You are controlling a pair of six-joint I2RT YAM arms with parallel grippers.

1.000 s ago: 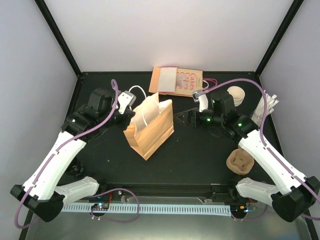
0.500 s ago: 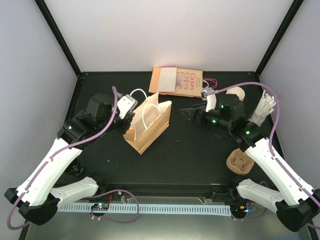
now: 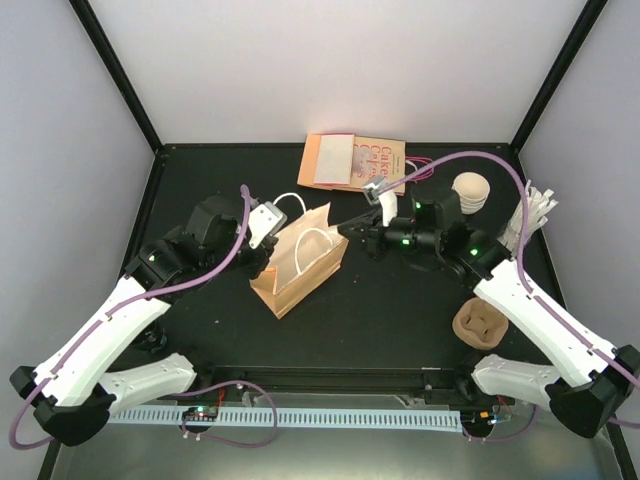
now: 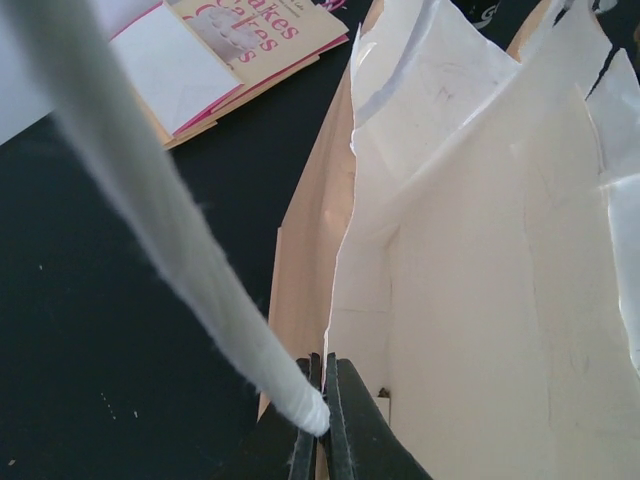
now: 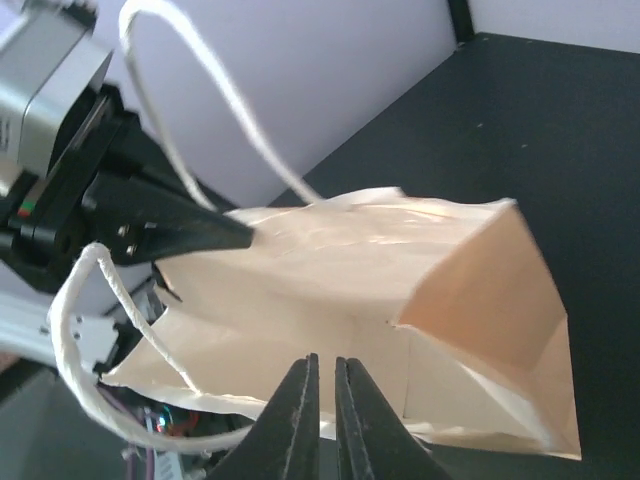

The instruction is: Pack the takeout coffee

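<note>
While the left jaws stay pressed together on the left rim of the paper bag (image 3: 300,268), right by its white cord handle (image 4: 200,280), we see the big change on the other side. The right jaws, spread wide and off to the right a second ago, have swung in and closed to a thin slit over the bag's right rim, not yet pinching the paper. We reckon only the left rim is now held, not yet ready to spread the mouth. Back right, the takeout coffee (image 3: 471,190) sits on the surface (image 3: 400,300), well apart, not yet packed.
</note>
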